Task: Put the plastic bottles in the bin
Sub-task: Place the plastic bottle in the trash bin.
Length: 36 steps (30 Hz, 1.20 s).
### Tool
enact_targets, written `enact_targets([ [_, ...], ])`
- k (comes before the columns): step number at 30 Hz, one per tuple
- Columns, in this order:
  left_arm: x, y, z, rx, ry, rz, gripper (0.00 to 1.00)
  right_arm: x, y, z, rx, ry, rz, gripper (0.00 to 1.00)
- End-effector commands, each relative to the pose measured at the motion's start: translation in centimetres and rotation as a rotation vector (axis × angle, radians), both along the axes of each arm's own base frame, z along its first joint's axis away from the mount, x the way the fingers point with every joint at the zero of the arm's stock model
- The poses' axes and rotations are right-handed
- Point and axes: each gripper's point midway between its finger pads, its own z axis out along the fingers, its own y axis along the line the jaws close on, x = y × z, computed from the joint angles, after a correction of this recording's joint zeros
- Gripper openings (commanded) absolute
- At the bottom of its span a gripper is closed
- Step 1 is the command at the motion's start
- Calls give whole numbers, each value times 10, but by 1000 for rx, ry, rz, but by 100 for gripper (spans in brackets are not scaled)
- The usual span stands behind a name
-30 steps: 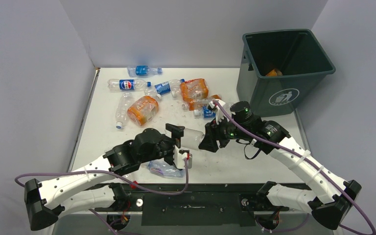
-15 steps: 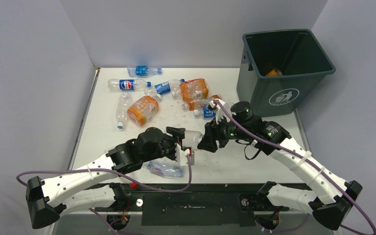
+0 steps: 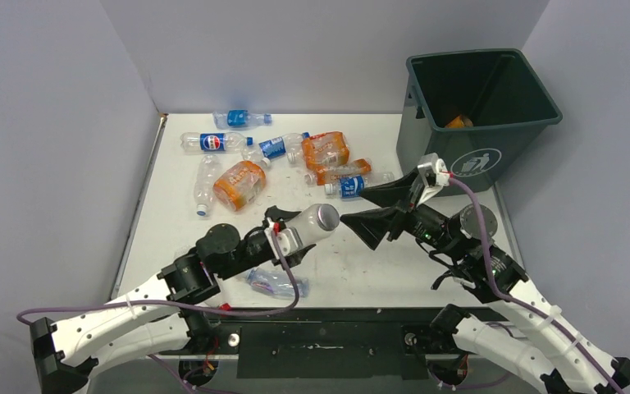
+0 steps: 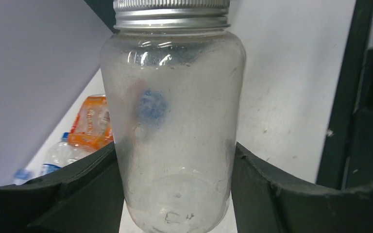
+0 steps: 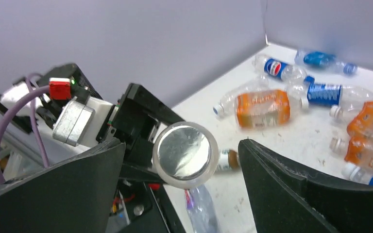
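Care seems due with the jar [image 3: 316, 219], clamped in the left gripper [image 4: 178, 189], lid [image 5: 184, 154] toward the right gripper [image 3: 354, 205], whose jaws stand apart: hold it firm, while bottles [image 3: 239, 184] lie on the table [image 3: 353, 263] behind and the bin [image 3: 443, 152] far right.

Frosted jar [image 4: 172, 121], white table [image 3: 172, 222]

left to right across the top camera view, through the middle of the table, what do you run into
crushed orange bottle → silver-lidded jar → right gripper → bin
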Motion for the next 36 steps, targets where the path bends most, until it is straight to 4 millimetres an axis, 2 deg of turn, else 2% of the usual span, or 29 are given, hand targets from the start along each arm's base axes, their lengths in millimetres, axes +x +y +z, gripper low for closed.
enact_targets([
  [1,-18,-8,53,-385,189,-64,36,12,0,56,272,-123,-56,90],
  [7,-19,0,75,-634,408,-183,36,15,20,63,357,-161,27,90],
  [9,-17,4,82,-686,424,-226,35,19,30,63,364,-158,52,90],
  [12,-13,1,74,-659,437,-235,34,26,46,59,331,-146,70,90],
  [18,-15,0,71,-645,433,-243,33,30,71,50,276,-144,77,90],
  [23,-16,0,67,-629,422,-240,33,31,82,46,235,-145,64,90],
  [26,-16,0,66,-621,416,-240,33,33,86,44,211,-137,64,97],
  [27,-16,-1,66,-619,416,-240,33,33,88,43,200,-132,67,95],
  [28,-16,-1,65,-618,414,-237,33,35,91,39,183,-123,71,90],
  [30,-16,0,64,-614,409,-234,33,35,95,34,160,-110,82,70],
  [32,-16,0,63,-607,398,-226,34,37,97,29,133,-95,81,55],
  [36,-17,2,63,-599,370,-208,39,39,97,19,63,-77,71,33],
])
